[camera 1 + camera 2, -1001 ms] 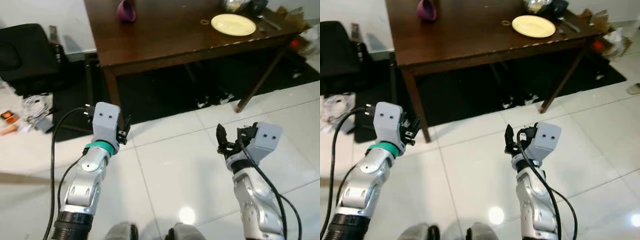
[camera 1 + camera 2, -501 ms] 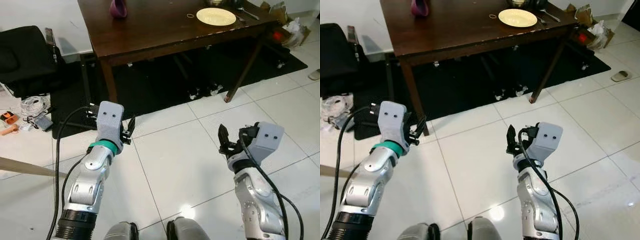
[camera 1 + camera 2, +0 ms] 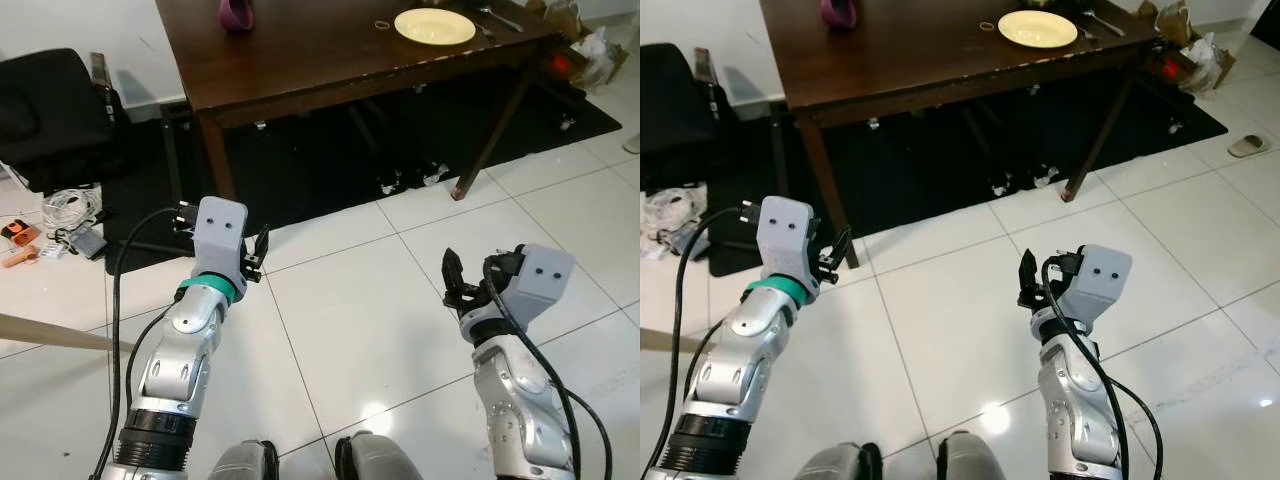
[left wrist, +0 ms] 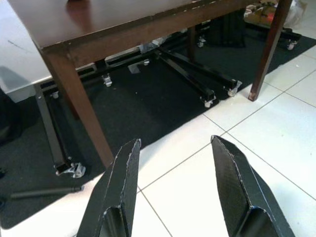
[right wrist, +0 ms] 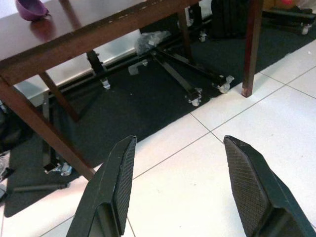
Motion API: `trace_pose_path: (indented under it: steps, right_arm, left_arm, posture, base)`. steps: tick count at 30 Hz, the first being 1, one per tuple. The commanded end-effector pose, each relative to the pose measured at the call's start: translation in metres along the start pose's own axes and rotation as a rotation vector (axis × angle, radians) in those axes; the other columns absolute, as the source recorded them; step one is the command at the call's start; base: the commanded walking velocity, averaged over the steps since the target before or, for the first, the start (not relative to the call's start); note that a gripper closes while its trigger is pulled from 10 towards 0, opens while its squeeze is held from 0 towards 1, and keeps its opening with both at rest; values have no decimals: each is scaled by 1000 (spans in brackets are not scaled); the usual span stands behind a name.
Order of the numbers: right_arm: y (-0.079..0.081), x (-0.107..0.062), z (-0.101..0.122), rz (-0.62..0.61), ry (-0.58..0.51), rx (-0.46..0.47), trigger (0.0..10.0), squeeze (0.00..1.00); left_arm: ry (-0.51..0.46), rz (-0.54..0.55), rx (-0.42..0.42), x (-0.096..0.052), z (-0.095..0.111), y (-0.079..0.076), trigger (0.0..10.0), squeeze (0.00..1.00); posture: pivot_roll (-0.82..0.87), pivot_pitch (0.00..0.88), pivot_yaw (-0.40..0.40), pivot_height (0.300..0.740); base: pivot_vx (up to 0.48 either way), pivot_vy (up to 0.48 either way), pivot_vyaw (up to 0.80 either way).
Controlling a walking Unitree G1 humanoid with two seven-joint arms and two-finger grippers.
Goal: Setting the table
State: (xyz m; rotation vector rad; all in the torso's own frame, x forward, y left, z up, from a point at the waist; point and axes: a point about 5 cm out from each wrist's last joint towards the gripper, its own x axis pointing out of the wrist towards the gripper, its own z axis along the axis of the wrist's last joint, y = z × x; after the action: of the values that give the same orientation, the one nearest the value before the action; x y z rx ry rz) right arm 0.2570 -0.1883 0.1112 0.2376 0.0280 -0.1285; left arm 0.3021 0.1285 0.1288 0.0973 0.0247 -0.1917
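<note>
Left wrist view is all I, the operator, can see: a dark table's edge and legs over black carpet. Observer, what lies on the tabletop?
Observer: A yellow plate lies toward the table's right end.
Operator: Anything else up there?
Observer: A purple cup lies near the far left edge.
Operator: Where is the other arm's tool?
Observer: The right tool is raised over white floor tiles, open and holding nothing, level with the left tool.
</note>
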Motion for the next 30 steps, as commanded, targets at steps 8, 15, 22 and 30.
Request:
trace_pose_path:
  steps: [8,15,22,30]
  right_arm:
    - [-4,-2,-6,-21,22,8,10000,0]
    - [-4,-2,-6,-17,23,2,10000,0]
    - [-4,-2,-6,-15,22,0,10000,0]
    - [-4,-2,-7,-16,24,2,10000,0]
  left_arm:
    - [-3,-31,15,0,-2,-4,10000,0]
    - [-8,-35,15,1,-2,-5,10000,0]
    - [-10,-36,16,1,-3,-5,10000,0]
    - [-11,-35,16,1,-3,-5,10000,0]
  posture:
    - [-117,0,57,740]
    - [-117,0,56,740]
    - [-118,0,56,740]
    - [-118,0,57,740]
  base:
    - [480,0,-700]
    - [480,0,-800]
    - [480,0,-800]
    - [480,0,-200]
